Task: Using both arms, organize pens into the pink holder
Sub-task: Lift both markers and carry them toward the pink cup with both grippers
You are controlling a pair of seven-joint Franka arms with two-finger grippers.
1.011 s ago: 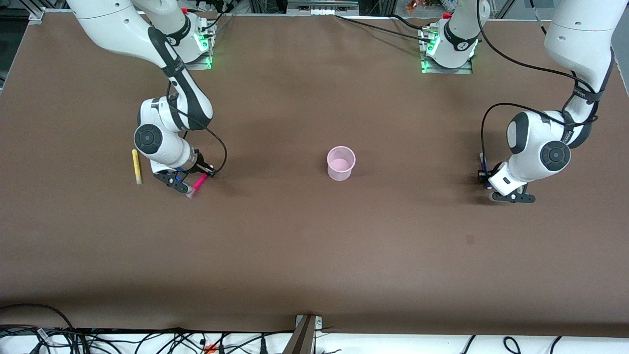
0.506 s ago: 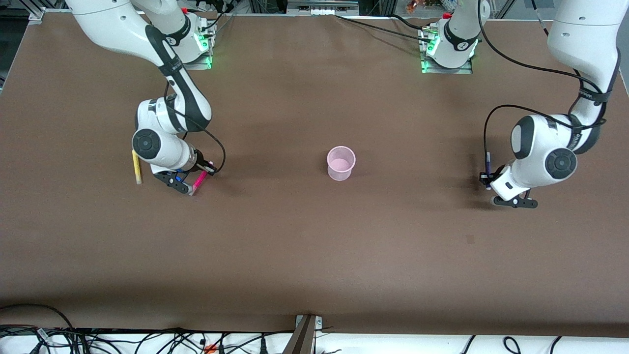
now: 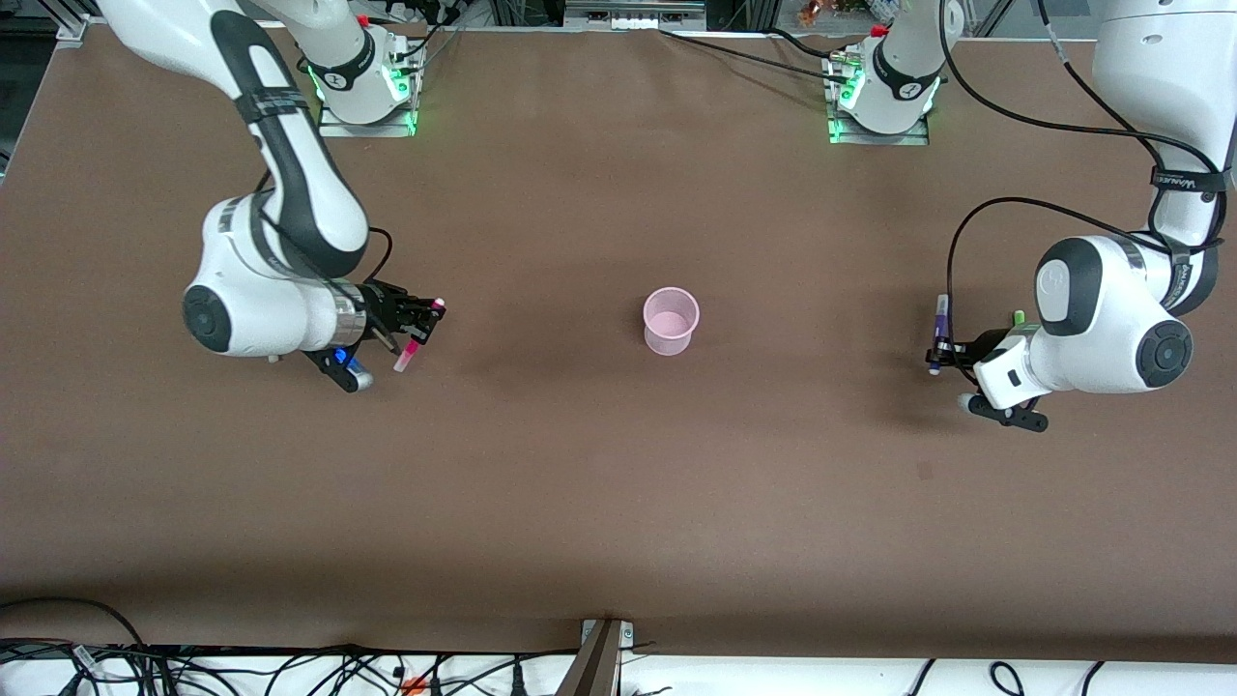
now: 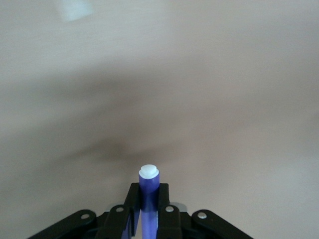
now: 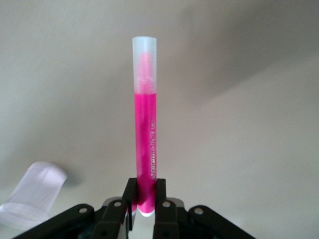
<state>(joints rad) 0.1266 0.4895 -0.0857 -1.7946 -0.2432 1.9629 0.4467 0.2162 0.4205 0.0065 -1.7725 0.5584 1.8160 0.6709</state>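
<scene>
The pink holder [image 3: 670, 321] stands upright at the table's middle. My right gripper [image 3: 417, 325] is shut on the magenta pen [image 3: 416, 335] and holds it above the table toward the right arm's end; in the right wrist view the gripper [image 5: 145, 200] grips the pen [image 5: 145, 129] near one end, and the holder [image 5: 31, 198] shows too. My left gripper [image 3: 944, 348] is shut on the dark purple-blue pen [image 3: 937, 332] above the table toward the left arm's end; the left wrist view shows the gripper [image 4: 148, 205] and the pen [image 4: 148, 185]. A green pen's end [image 3: 1017, 316] peeks out by the left wrist. The yellow pen is hidden.
The brown table [image 3: 618, 483] spreads wide and bare round the holder. The two arm bases [image 3: 362, 82] stand along the table's edge farthest from the front camera. Cables hang at the edge nearest the front camera.
Both grippers have risen off the table with their pens and the wrists have turned. The right arm now covers the yellow pen. The green pen's end has come into view.
</scene>
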